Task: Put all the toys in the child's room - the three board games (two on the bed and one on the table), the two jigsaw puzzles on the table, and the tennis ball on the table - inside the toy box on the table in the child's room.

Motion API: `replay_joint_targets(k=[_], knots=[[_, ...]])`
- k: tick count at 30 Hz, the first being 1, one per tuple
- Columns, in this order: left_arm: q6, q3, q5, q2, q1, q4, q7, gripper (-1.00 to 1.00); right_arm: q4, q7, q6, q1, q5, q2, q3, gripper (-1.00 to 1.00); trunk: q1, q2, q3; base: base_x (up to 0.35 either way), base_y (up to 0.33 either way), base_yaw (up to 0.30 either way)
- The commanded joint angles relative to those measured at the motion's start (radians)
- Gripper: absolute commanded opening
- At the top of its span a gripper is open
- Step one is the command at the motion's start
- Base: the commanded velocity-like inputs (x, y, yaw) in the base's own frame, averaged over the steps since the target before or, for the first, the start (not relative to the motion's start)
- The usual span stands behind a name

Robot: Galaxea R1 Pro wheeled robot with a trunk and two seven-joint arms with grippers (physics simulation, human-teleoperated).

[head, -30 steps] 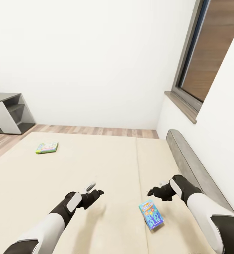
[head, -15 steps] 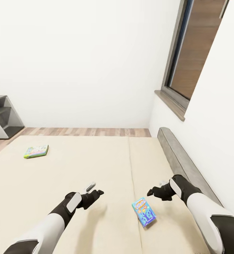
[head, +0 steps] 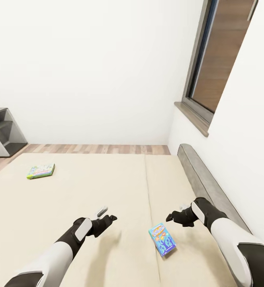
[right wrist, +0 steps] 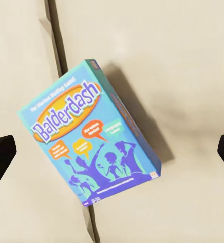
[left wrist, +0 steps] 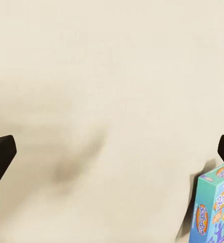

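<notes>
A small blue board game box [head: 162, 239] lies flat on the cream bed [head: 88, 191], near the seam between two mattress parts. My right gripper [head: 175, 215] hovers open just above and beyond it; the right wrist view looks straight down on the blue box [right wrist: 89, 134], marked Balderdash, between the spread fingertips. To the left my left gripper [head: 106, 215] hangs open over bare mattress, with the blue box [left wrist: 216, 210] at the edge of the left wrist view. A white-and-green board game box [head: 40, 170] lies far off on the bed's left side.
A grey headboard [head: 205, 183] runs along the bed's right side under a white wall with a dark-framed window [head: 215, 63]. A grey shelf unit [head: 0, 131] stands at the far left on the wood plank floor [head: 96, 149].
The whole view swung right between the earliest frame and half a second ago, shifting the bed and boxes leftward in the picture. Since then nothing has moved; both arms hold the same pose.
</notes>
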Motion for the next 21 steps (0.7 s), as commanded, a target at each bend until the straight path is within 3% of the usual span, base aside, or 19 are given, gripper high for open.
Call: replay_joint_targets(k=[1, 14, 21], knots=[[0.006, 0.008, -0.002, -0.001, 0.0, -0.001, -0.002, 1.0, -0.001, 0.0, 0.005, 0.0, -0.005, -0.001, 0.001, 1.0, 0.0, 0.0, -0.001, 0.0, 0.0, -0.001], [0.006, 0.008, -0.003, -0.001, 0.002, -0.001, 0.0, 1.0, -0.001, 0.0, 0.006, 0.0, -0.005, -0.001, 0.0, 1.0, 0.0, 0.0, -0.001, 0.0, 0.0, -0.003], [0.006, 0.008, -0.003, -0.001, 0.003, -0.001, 0.002, 1.0, -0.001, 0.0, 0.006, 0.0, -0.005, -0.001, 0.0, 1.0, 0.0, 0.0, -0.001, 0.0, 0.0, -0.108]])
